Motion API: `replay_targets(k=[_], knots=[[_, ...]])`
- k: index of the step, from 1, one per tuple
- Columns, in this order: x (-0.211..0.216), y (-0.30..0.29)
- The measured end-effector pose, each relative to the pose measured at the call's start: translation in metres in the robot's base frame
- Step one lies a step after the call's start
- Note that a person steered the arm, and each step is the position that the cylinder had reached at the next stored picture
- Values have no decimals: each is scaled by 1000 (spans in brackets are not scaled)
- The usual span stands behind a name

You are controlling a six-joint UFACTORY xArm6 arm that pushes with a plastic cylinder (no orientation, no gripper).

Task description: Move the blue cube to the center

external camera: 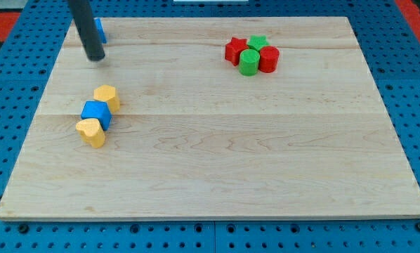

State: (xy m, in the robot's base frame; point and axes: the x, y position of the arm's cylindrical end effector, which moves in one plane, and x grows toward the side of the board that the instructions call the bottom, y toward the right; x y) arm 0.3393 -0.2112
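No jaws fitted on this arm, only a rod, so no spread or pinched state to report. Tip (95, 59) resting on the bench (217, 176) near the view's top left, apart from every block except a second blue block (100, 30) partly hidden just behind the rod. Blue cube (96, 114) located at the view's left, touching an upper yellow block (107, 96) and a lower yellow block (91, 131), the upper hexagonal, the lower apparently heart-shaped. Red and green cluster (251, 53) well apart at the view's top right. Step in hand, judged: approach. Bring the tip down the view's left side of the chain, keeping clear of the upper yellow block, and stop just beside the cube's left face. Push toward the view's right through the middle of that face; an off-centre contact likely to spin the cube or drag a yellow neighbour along. Correct drift with short strokes and stop at the bench centre.
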Motion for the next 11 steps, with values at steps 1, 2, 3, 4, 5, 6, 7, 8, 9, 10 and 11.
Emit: replay_targets(k=[1,2,3,4,5,6,7,8,9,10,11], knots=[[86,-16],[97,-15],[98,30],[113,41],[113,76],[141,80],[164,70],[166,81],[157,114],[162,150],[159,165]])
